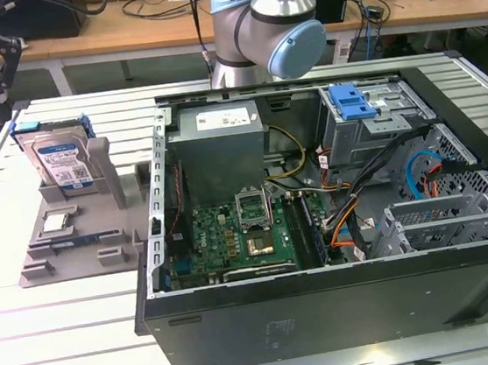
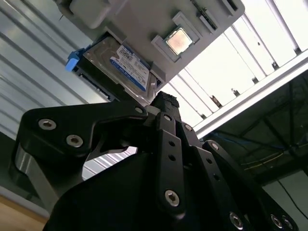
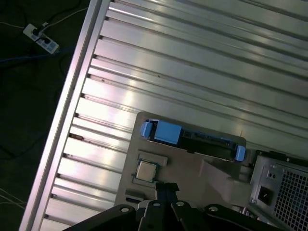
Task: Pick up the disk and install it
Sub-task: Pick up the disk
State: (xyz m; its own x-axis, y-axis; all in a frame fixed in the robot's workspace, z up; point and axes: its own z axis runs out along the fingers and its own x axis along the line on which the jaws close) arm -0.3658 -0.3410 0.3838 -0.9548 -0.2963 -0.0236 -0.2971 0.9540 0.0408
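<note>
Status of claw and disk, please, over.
Claw shut, empty, near grey plastic stand. Silver hard drive in blue caddy upright in stand, not gripped. Nothing between.

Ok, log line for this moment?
gripper: fingers shut, empty, near grey plastic holder | flat silver hard drive in blue plastic caddy: upright in holder, untouched | install: not yet done

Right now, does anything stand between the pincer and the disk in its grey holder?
Nothing visible does. In the second wrist view the pincer points toward the disk, which stands on edge in the grey holder. Only open air shows between them, and the pincer is not touching the disk.
</note>
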